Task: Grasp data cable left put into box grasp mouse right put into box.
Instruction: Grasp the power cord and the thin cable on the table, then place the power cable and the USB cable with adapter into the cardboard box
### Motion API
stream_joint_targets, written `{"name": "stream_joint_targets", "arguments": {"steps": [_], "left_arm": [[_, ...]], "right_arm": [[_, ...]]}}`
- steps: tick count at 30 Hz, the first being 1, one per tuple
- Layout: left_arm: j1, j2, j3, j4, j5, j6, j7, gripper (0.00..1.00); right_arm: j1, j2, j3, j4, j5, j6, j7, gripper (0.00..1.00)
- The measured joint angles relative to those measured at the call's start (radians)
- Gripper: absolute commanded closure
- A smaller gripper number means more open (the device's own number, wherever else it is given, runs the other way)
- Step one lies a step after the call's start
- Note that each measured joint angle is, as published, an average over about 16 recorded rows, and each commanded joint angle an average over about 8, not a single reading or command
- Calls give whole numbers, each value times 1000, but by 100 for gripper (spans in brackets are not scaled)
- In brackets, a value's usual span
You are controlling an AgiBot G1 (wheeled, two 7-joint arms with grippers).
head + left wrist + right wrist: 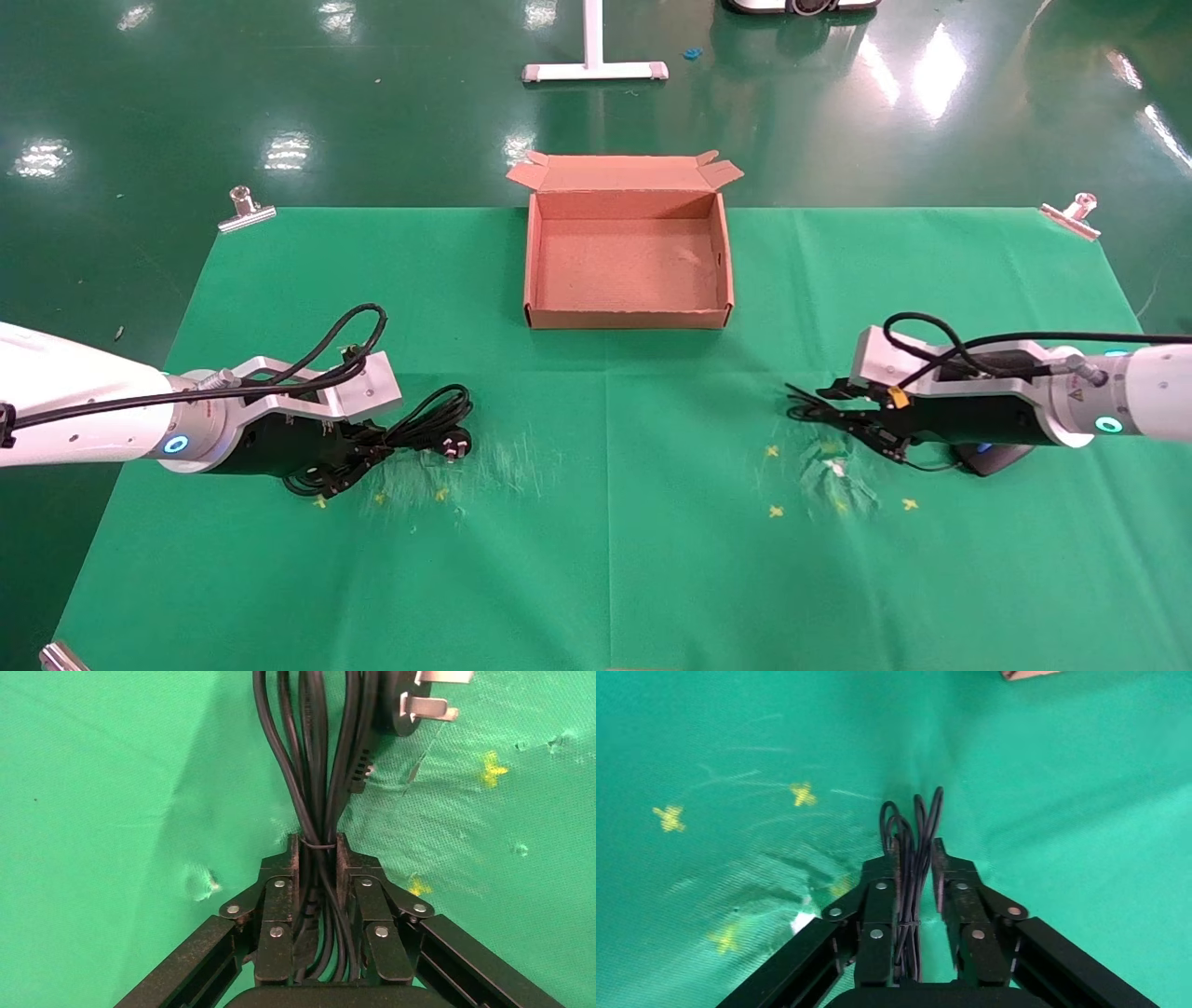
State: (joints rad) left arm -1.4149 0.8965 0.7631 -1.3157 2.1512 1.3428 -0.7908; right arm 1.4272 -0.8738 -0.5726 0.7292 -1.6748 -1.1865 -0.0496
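The open brown cardboard box (627, 252) sits far-centre on the cloth-covered surface (605, 559); the coiled thick black power cable (424, 431) lies left, and the small black mouse (985, 458), seemingly, right.

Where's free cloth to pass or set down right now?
Free: the middle strip of cloth between the left gripper and right gripper, up to the box, plus the near edge. Crowded: around the power cable at left; the mouse under the right arm.

No readable text, labels, brands or numbers on anything.
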Motion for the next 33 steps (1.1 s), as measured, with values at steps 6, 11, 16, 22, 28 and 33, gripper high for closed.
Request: {"name": "stream_joint_targets", "arguments": {"steps": [6,11,16,22,28,33], "left_arm": [[-14,-1,-1,-4,-6,14,6,100],[-66,5,-6,-9,-32,57,26,100],[-144,34,-15,-1,-59,93,53,100],[-234,134,-17,72,-46,40,101,100],[-276,293,2,237,13,-146,164,100],[-283,406,57,377,28,-329,225,100]], "right_arm": [[34,-3,15,-31,17,-1,0,100],[70,-7,31,-55,36,-2,1,100],[112,-10,48,-76,55,-2,1,100],[167,-9,68,-88,76,-3,1,100],[222,7,90,-85,96,-9,7,100],[265,30,106,-73,110,-20,16,100]]}}
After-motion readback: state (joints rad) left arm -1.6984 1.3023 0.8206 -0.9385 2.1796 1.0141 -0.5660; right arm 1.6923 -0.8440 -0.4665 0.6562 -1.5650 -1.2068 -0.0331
